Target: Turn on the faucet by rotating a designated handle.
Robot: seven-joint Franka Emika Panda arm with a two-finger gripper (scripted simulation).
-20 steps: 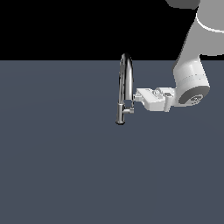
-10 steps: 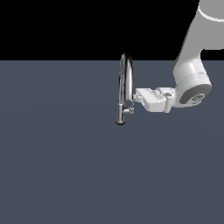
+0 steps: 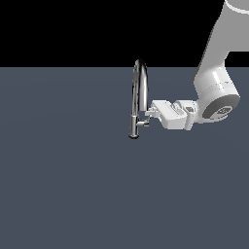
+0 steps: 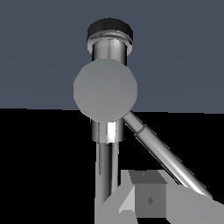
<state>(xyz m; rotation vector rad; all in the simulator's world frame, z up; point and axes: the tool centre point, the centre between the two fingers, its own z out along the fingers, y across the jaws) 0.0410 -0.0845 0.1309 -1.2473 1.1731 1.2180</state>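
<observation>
The faucet [image 3: 139, 92] is a slim chrome gooseneck standing on the dark floor, with its base at the bottom of the stem. The handle [image 3: 142, 122], a short chrome stub, sticks out of the lower stem toward the exterior view's right. My gripper [image 3: 149, 113] comes in level from that side, its tips just above the handle and close beside the stem. It looks shut, with nothing held. In the wrist view the handle [image 4: 105, 90] faces me end-on as a grey disc in front of the faucet [image 4: 109, 48], with the fingertips [image 4: 148, 194] low in the frame.
The flat dark grey floor [image 3: 63, 185] stretches all around the faucet. My white arm [image 3: 216, 92] rises at the exterior view's right. Above the floor's far edge is black background.
The arm's upper link has shifted toward the exterior view's right. The gripper and the handle have barely moved.
</observation>
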